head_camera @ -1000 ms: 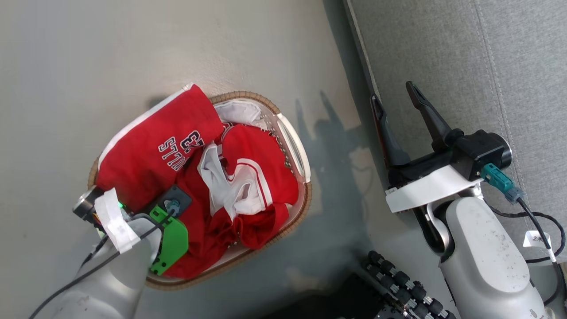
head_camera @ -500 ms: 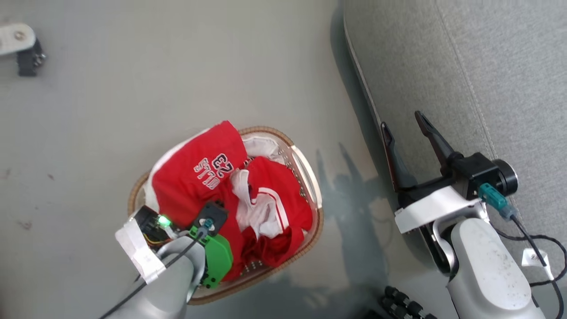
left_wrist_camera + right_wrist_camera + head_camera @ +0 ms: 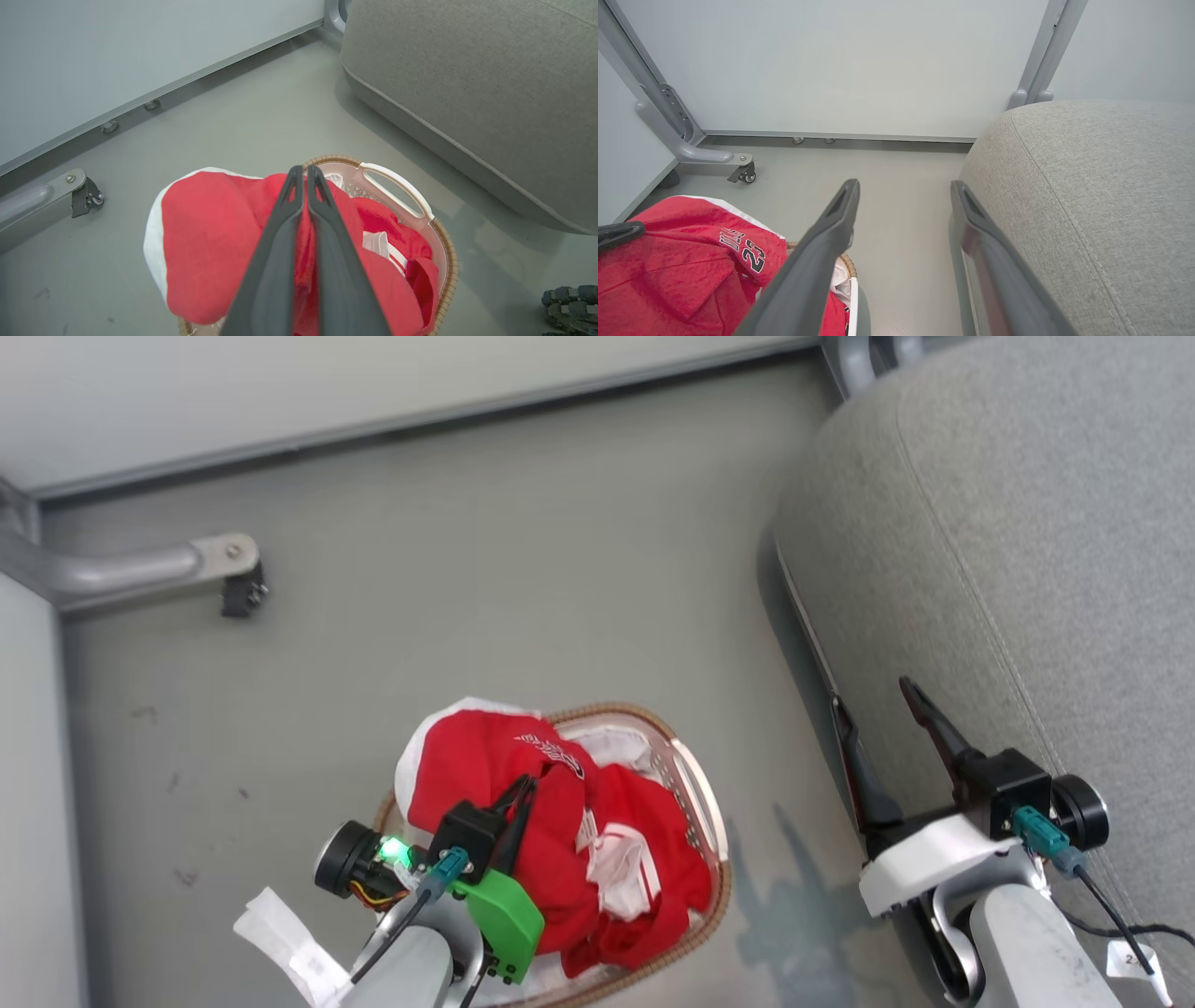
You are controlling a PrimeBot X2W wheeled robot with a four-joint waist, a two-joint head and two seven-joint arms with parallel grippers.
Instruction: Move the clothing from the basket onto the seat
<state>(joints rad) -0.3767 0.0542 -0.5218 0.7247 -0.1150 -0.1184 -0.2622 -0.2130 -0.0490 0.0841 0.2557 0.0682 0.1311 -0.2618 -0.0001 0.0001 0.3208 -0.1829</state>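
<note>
The clothing (image 3: 485, 765) is a heap of red jerseys with white trim in the white basket (image 3: 695, 784) with a brown woven rim, on the floor. My left gripper (image 3: 523, 789) is shut on the top red jersey (image 3: 210, 233), which hangs bunched from its fingers (image 3: 280, 242) above the basket (image 3: 397, 186). The right wrist view shows the jersey (image 3: 691, 266) with "23" on it. My right gripper (image 3: 873, 695) stands open and empty beside the front edge of the grey seat (image 3: 1008, 551). In its own view the right gripper (image 3: 904, 186) hovers between the floor and the seat (image 3: 1087, 186).
A pale partition wall runs along the far side. Its grey metal foot with a caster (image 3: 229, 569) stands on the floor left of the basket, the same caster (image 3: 743, 171) showing in the right wrist view. Bare floor lies between basket and seat.
The head camera has risen and pulled back, so the whole picture shifted. My left gripper has come up out of the basket with the top jersey, which now hangs bunched from it.
</note>
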